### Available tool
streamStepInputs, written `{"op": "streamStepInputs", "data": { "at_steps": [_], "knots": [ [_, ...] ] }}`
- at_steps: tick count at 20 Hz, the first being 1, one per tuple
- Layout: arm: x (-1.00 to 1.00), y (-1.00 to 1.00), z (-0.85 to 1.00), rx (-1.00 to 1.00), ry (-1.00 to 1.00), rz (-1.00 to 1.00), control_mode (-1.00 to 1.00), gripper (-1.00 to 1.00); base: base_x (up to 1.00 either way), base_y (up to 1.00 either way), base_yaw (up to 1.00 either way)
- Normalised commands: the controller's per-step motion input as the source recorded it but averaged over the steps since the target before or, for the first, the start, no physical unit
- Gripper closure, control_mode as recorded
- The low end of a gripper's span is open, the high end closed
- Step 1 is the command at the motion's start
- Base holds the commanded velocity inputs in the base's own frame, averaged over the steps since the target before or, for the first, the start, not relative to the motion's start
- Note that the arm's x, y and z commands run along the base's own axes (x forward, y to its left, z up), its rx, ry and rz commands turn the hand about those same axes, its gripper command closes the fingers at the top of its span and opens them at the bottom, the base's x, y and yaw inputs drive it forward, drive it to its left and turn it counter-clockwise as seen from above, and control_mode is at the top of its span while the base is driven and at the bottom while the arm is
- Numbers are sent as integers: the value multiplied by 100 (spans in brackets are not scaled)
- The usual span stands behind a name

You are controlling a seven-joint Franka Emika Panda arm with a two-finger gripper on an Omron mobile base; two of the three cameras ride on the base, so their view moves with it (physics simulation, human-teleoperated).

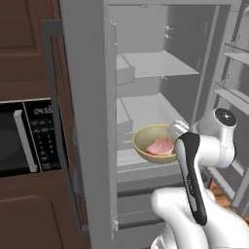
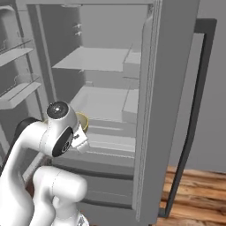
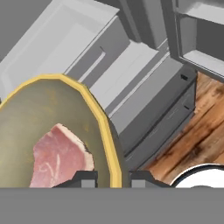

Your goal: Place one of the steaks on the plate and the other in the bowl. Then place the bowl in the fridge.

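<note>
A yellowish-tan bowl (image 1: 146, 141) (image 3: 43, 105) holds one pinkish-red steak (image 1: 161, 146) (image 3: 59, 157). My gripper (image 1: 176, 131) (image 3: 113, 179) is shut on the bowl's near rim, one fingertip inside and one outside. The bowl hangs at the front edge of a lower shelf inside the open grey fridge (image 1: 87, 97); I cannot tell whether it rests on the shelf. In the right base view the bowl's rim (image 2: 84, 121) peeks out behind my arm. The plate and the other steak are out of view.
A black microwave (image 1: 29, 136) sits in brown cabinets (image 1: 24, 44) left of the fridge. An open fridge door with shelves (image 2: 17, 53) stands beside my arm. Grey drawers (image 1: 141, 204) lie below the bowl, wooden floor (image 2: 194, 190) beyond.
</note>
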Motion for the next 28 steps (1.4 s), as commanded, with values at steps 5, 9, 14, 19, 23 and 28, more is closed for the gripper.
{"op": "streamStepInputs", "data": {
  "at_steps": [5, 9, 14, 19, 23, 28],
  "knots": [
    [0, 0, 0, 0, 0, 0, 100, 100, 39, -17, 3],
    [0, 0, 0, 0, 0, 0, 100, 100, 55, -2, 5],
    [0, 0, 0, 0, 0, 0, 100, 100, 53, -2, 6],
    [0, 0, 0, 0, 0, 0, 100, 100, 56, -4, 6],
    [0, 0, 0, 0, 0, 0, 100, 100, 27, -1, 9],
    [0, 0, -2, 0, 0, 0, -100, 100, 10, 0, 7]
  ]
}}
